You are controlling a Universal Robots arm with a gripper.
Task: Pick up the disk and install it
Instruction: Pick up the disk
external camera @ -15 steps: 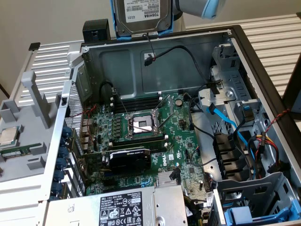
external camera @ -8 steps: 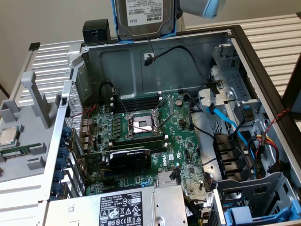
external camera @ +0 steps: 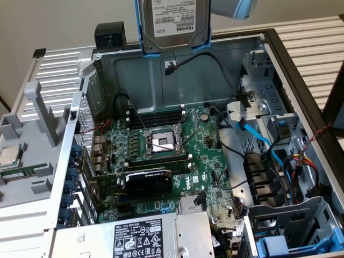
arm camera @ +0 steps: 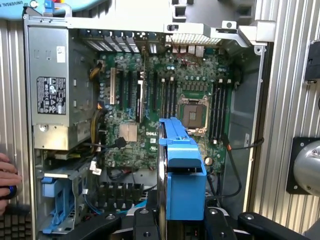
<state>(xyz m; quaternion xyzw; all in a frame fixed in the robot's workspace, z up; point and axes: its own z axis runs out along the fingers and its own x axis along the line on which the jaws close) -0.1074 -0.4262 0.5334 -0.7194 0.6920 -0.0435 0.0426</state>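
The disk, a silver hard drive with a white Toshiba label in a blue plastic frame, hangs upright in the air above the far wall of the open computer case. In the wrist view the disk is edge-on, its blue frame toward the camera, over the motherboard. My gripper is shut on it, with the black finger links on either side of the frame. The disk touches nothing in the case.
The case holds a motherboard with an open processor socket, a graphics card, a grey power supply and loose cables. Drive bays with a blue caddy sit at the exterior view's right. A small processor chip lies on the grey fixture. A hand rests beside the case.
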